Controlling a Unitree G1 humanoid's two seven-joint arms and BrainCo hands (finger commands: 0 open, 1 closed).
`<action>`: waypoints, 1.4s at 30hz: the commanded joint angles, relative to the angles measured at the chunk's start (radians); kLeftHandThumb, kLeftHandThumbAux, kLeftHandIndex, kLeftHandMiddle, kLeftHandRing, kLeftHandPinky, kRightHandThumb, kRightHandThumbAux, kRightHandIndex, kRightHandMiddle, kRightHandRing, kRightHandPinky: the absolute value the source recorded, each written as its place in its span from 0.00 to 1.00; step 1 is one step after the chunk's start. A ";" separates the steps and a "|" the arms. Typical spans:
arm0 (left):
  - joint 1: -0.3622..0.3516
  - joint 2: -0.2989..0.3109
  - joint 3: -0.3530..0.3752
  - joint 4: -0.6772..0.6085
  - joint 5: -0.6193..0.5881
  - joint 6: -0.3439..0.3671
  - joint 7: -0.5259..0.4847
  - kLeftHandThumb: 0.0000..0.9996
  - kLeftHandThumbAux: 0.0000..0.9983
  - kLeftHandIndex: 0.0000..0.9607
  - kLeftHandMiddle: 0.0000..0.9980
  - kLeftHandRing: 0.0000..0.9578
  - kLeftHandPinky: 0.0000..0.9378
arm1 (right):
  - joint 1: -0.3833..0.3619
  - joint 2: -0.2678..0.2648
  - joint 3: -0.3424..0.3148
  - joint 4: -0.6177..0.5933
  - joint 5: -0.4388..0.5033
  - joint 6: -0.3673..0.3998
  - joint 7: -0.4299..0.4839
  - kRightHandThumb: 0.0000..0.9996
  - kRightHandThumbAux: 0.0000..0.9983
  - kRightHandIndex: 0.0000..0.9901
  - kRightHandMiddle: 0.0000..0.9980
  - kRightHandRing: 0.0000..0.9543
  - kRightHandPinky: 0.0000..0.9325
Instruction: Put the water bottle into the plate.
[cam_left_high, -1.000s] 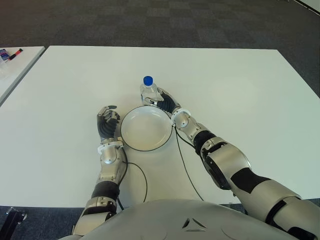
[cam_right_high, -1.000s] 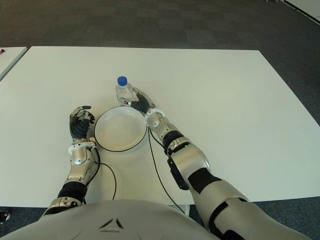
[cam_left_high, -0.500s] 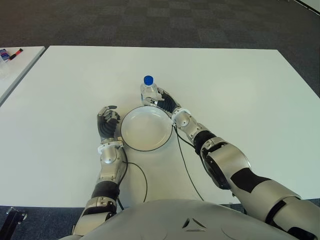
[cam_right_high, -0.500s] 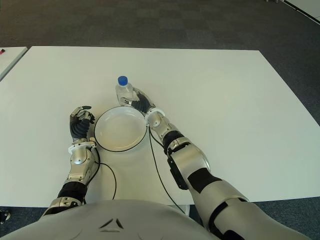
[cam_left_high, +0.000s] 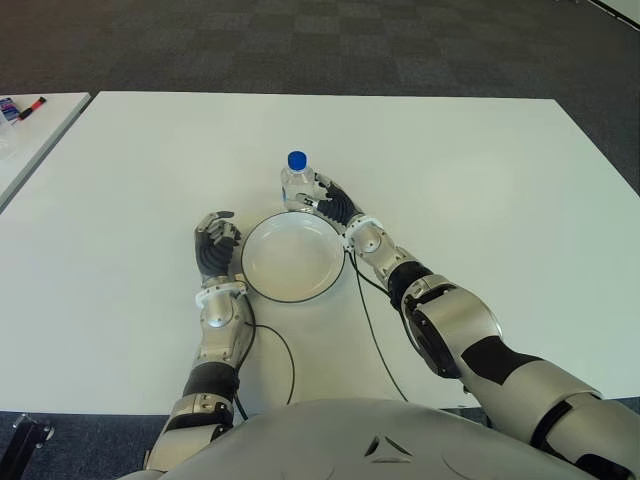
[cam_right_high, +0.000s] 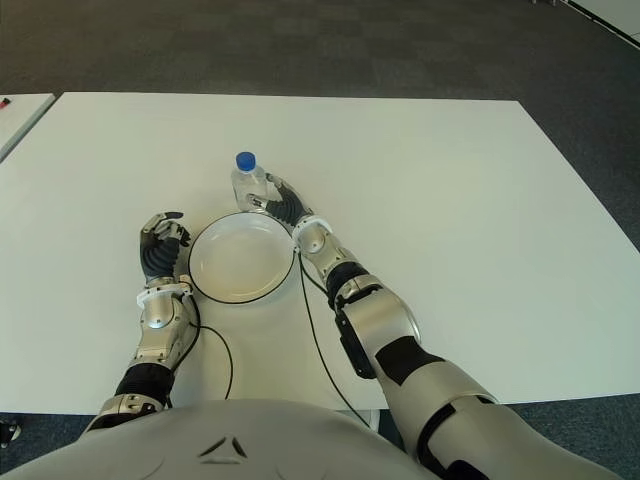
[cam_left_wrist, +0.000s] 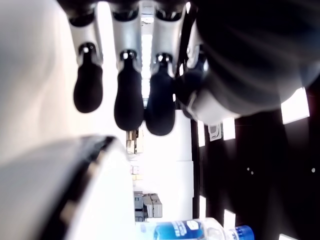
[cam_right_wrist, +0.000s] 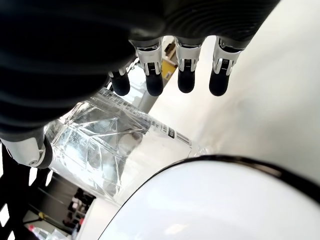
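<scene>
A clear water bottle (cam_left_high: 295, 183) with a blue cap stands upright on the white table (cam_left_high: 480, 180), just beyond the far rim of a white plate (cam_left_high: 292, 262) with a dark edge. My right hand (cam_left_high: 328, 198) is beside the bottle on its right, at the plate's far right rim. In the right wrist view its fingers (cam_right_wrist: 186, 82) stretch straight past the bottle (cam_right_wrist: 110, 145) with the thumb on the other side, not closed on it. My left hand (cam_left_high: 216, 240) shows just left of the plate, fingers (cam_left_wrist: 129, 107) relaxed and holding nothing.
Thin black cables (cam_left_high: 370, 330) run over the table from both wrists toward my body. A second table (cam_left_high: 30, 125) at the far left carries small items (cam_left_high: 20, 108). Dark carpet lies beyond the table's far edge.
My right hand has crept a little to the right. Bottle, plate and left hand have not moved.
</scene>
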 joint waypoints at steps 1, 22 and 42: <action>0.036 0.002 -0.001 0.007 0.001 0.032 -0.009 0.70 0.72 0.45 0.70 0.71 0.73 | 0.010 0.031 -0.010 0.008 0.011 0.013 0.002 0.54 0.40 0.02 0.01 0.03 0.13; 0.030 -0.002 0.006 0.022 -0.011 0.000 -0.016 0.70 0.72 0.45 0.71 0.72 0.73 | 0.024 0.031 -0.016 0.005 0.001 0.010 -0.129 0.71 0.68 0.42 0.45 0.44 0.46; 0.038 -0.011 0.007 0.002 -0.023 0.010 -0.020 0.70 0.72 0.45 0.71 0.72 0.71 | 0.029 0.034 -0.032 0.010 0.013 0.031 -0.177 0.84 0.68 0.43 0.48 0.56 0.41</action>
